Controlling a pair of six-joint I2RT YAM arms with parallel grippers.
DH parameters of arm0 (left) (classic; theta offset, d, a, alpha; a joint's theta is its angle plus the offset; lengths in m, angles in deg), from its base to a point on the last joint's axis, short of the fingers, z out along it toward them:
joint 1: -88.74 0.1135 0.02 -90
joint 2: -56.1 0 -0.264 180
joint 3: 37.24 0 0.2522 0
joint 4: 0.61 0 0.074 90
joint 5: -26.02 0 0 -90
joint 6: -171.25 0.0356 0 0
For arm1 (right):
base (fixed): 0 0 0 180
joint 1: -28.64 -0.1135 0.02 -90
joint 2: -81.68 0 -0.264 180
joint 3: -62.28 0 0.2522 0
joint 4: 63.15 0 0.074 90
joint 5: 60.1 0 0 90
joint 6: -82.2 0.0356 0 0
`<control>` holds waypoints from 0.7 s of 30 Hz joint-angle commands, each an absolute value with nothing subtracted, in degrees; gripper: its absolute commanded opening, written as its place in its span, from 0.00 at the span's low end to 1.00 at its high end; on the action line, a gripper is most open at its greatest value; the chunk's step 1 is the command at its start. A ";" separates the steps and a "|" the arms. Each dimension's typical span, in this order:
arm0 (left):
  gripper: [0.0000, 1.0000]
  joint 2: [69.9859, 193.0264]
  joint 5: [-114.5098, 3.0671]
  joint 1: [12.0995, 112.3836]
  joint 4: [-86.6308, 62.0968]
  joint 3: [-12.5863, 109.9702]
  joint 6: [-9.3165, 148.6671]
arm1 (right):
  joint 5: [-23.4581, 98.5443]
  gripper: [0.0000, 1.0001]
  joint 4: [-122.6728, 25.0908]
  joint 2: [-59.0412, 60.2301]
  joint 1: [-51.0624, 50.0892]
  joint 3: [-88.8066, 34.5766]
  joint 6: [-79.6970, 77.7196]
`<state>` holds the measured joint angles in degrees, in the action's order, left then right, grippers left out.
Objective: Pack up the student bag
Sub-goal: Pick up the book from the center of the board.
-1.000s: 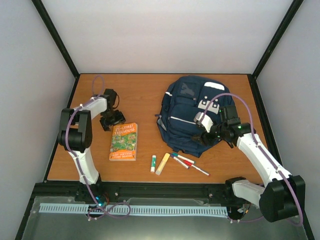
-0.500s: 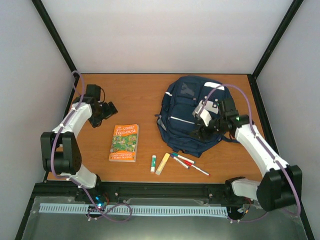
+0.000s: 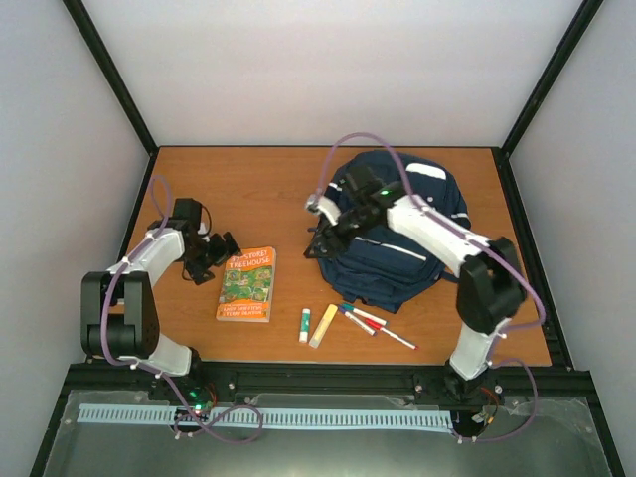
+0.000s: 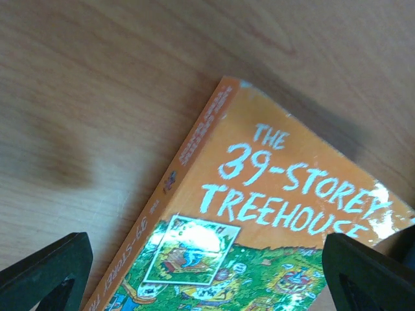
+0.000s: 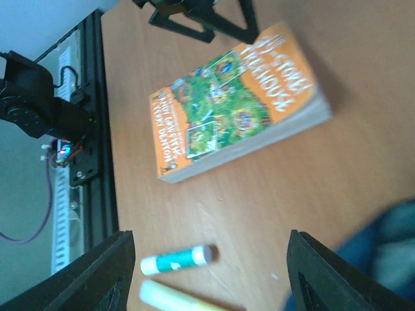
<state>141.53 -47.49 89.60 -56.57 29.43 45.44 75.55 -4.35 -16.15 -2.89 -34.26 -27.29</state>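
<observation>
Left gripper [image 3: 219,249]: jaws spread wide, empty, beside book [image 3: 246,283].
Right gripper [image 3: 318,238]: jaws apart, empty, at bag's [image 3: 380,270] left edge.

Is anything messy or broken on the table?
Nothing is broken or spilled. The orange book has a scuffed, whitish corner, and the pens lie jumbled together beside the student bag, not in a neat row.
</observation>
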 commanded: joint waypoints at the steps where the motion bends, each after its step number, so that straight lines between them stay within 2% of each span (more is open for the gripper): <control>1: 1.00 140.32 -45.47 89.91 -54.26 26.91 44.83 | 76.81 0.66 -3.04 -24.04 -9.41 -39.65 -20.51; 11: 0.99 139.00 -40.99 89.86 -50.81 20.50 44.86 | 77.73 0.66 -3.65 -38.68 -14.95 -46.20 -14.32; 16: 0.93 139.27 -34.21 89.03 -47.06 17.56 44.57 | 74.69 0.66 -4.03 -40.09 -14.93 -46.19 -12.97; 21: 0.91 139.13 -35.15 85.10 -46.11 18.55 44.15 | 73.53 0.64 -5.25 -39.59 -13.47 -44.46 -11.11</control>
<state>139.34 -37.66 88.21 -48.54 18.37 44.74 74.65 -4.09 -40.06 -14.47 -44.71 -13.52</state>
